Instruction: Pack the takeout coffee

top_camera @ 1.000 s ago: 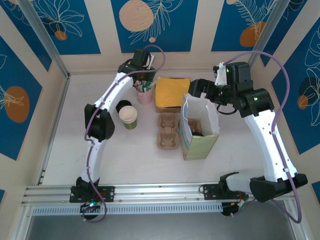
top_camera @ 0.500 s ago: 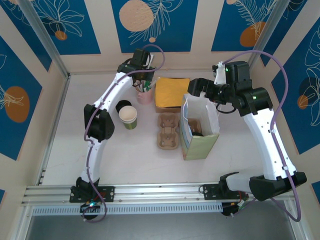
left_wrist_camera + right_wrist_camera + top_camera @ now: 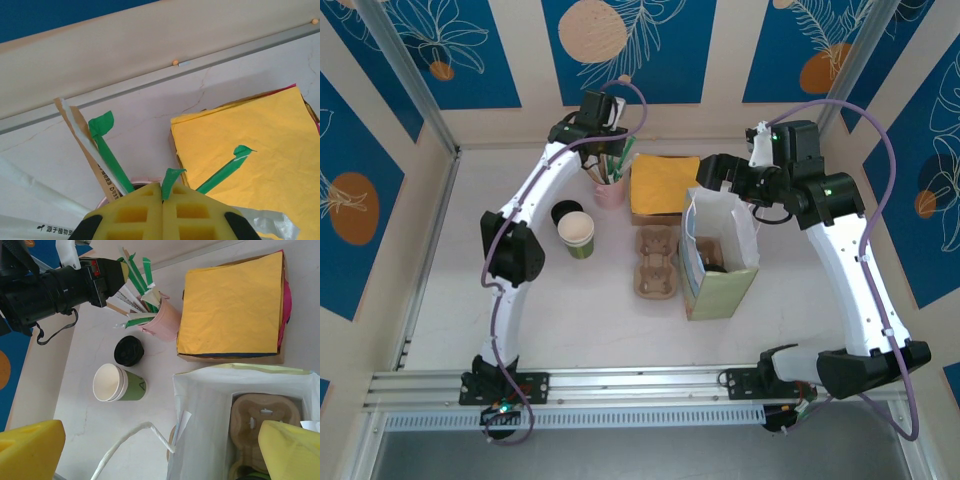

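Left gripper (image 3: pixel 162 197) pinches a green straw (image 3: pixel 170 176); right gripper (image 3: pixel 160 447) gapes, empty. The coffee cup (image 3: pixel 129 350) looks light and crushable: hold its paper side gently.

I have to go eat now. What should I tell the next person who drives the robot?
Left gripper: shut, pinching a green straw above the pink straw cup.
Right gripper: open and holding nothing, above the white bag.
Coffee cup with the black lid: in the carrier in the bag, with no gripper on it.
Done: one cup carrier is in the bag; another is on the table.
Left: the straw is not yet in the bag.
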{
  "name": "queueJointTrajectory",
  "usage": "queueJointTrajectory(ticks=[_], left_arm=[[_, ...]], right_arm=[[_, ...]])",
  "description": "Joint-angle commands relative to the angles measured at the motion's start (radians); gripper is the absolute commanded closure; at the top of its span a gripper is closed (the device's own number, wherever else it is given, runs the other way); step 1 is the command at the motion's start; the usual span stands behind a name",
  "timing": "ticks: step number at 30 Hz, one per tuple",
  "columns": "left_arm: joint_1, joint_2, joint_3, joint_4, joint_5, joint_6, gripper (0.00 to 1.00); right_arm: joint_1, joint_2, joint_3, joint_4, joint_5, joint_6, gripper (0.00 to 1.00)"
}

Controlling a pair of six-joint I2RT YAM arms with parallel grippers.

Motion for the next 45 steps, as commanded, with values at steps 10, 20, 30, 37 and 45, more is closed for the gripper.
queueJointTrajectory(ticks=[10,20,30,37,45], left_arm=[[0.006,-0.037,0.03,-0.026,0.031,-0.051,1.0],[0.015,-0.014,0.007,-0.032,0.098,-0.118,1.0],[0.019,-0.037,-0.05,-0.01,-0.012,-0.063,1.0],[0.03,-0.034,-0.107,0.008,-0.015,-0.06,1.0],[0.032,-0.06,-0.08,0.01,0.003,-0.057,1.0]], right_arm=[[-0.015,-0.005,0.019,0.0,-0.036,-0.003,0.01],[-0.019,-0.014,0.008,-0.001,-0.034,0.0,0.01],[-0.02,-0.008,0.006,0.006,-0.043,0.007,0.01],[-0.02,-0.007,0.008,0.0,-0.04,0.008,0.01],[-0.02,0.002,0.012,0.006,-0.045,0.016,0.01]])
